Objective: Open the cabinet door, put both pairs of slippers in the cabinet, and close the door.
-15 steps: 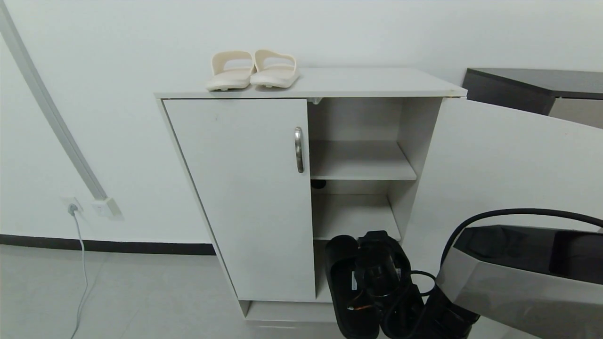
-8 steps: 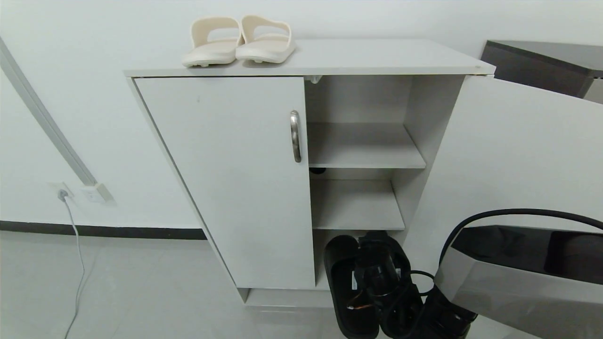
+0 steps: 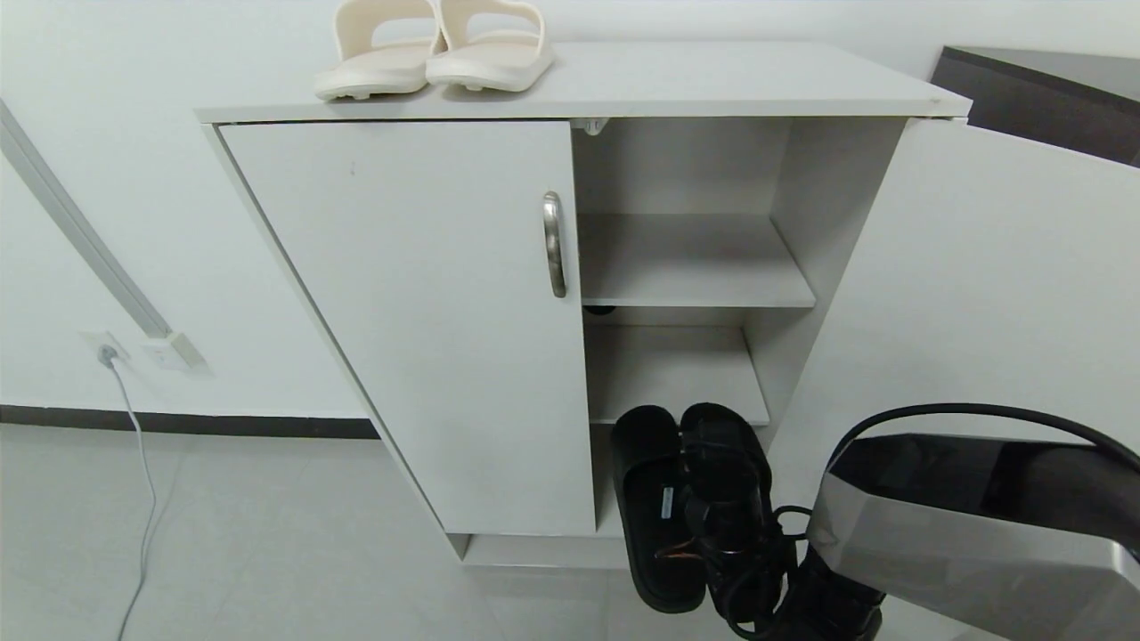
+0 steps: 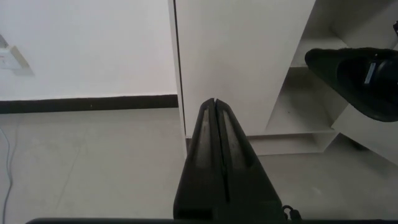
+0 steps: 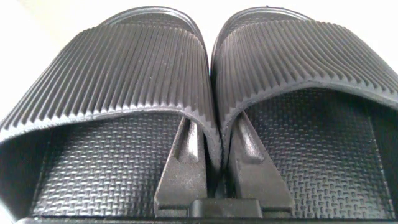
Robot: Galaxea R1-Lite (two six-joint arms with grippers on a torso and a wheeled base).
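right gripper (image 5: pixel 214 127) pinching my black slippers (image 3: pixel 663 507) | at cabinet (image 3: pixel 712 85) 5 o'clock, maybe inside | left gripper (image 4: pixel 214 109) squeezed closed, empty | cream slippers (image 3: pixel 432 58) on top, 11 o'clock

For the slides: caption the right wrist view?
Right gripper clamps both black slippers together by their adjoining straps.

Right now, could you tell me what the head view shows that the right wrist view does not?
Head view adds: beige slippers on the cabinet top, left door closed, right door open, bare shelves. Right wrist view adds: the right hand clamping the two straps' adjoining edges. Shared: the black slippers, held low before the cabinet's open side.
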